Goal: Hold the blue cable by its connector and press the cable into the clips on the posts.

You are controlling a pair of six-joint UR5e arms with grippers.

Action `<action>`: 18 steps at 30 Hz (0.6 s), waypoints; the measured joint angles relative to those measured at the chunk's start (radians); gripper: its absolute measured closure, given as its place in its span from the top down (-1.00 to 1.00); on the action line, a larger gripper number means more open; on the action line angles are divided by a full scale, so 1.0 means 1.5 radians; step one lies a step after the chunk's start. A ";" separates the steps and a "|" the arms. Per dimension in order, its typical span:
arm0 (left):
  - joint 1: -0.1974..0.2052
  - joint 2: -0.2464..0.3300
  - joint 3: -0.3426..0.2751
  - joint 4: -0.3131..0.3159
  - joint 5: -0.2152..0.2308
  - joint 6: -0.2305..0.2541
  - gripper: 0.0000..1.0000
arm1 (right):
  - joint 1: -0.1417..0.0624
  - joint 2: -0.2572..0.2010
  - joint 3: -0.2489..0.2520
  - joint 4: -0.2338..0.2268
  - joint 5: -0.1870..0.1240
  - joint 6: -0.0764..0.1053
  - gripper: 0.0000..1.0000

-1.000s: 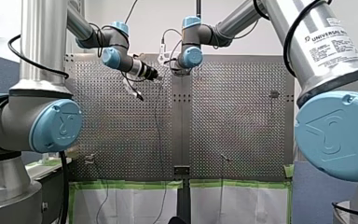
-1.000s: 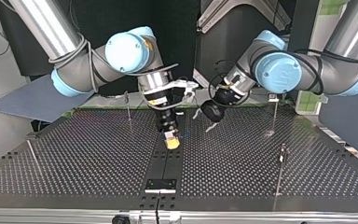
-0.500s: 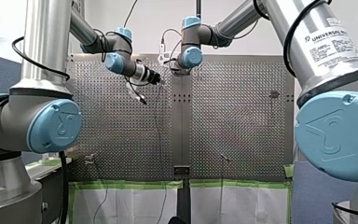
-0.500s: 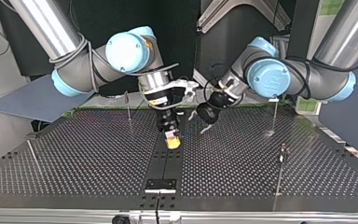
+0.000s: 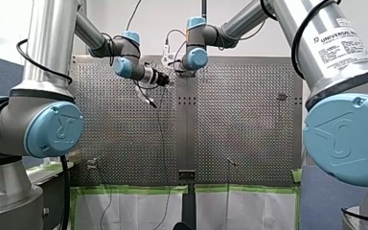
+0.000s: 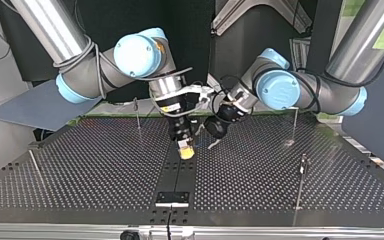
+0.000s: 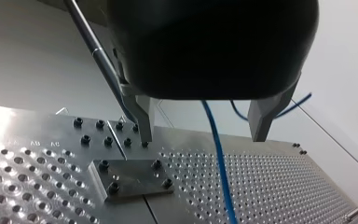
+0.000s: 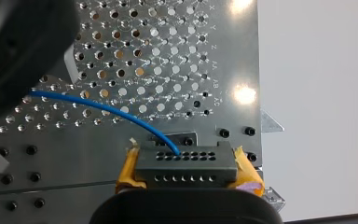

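Right tool (image 8: 186,176) grips the connector (image 8: 186,158) between yellow pads, low over the bench's (image 6: 280,190) middle seam, nearer the top view's near edge. The cable (image 7: 220,168) leaves it and runs between the left tool's (image 7: 203,127) spread fingers, apparently untouched. I judge this the step before routing: no post (image 6: 295,125) seems to carry cable. Next, the left tool should close loosely and lead the cable to a clip. One cable, one connector, two tools, four posts.
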 joint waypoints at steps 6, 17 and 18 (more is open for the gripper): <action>-0.004 -0.009 0.018 0.007 -0.014 -0.007 1.00 | 0.000 0.000 0.000 0.000 -0.002 0.000 -1.00; -0.004 -0.010 0.023 0.013 -0.033 0.009 1.00 | 0.001 0.000 0.000 0.001 -0.004 0.000 -1.00; -0.004 -0.010 0.023 0.014 -0.034 0.012 1.00 | 0.001 0.000 0.000 0.001 -0.004 0.000 -1.00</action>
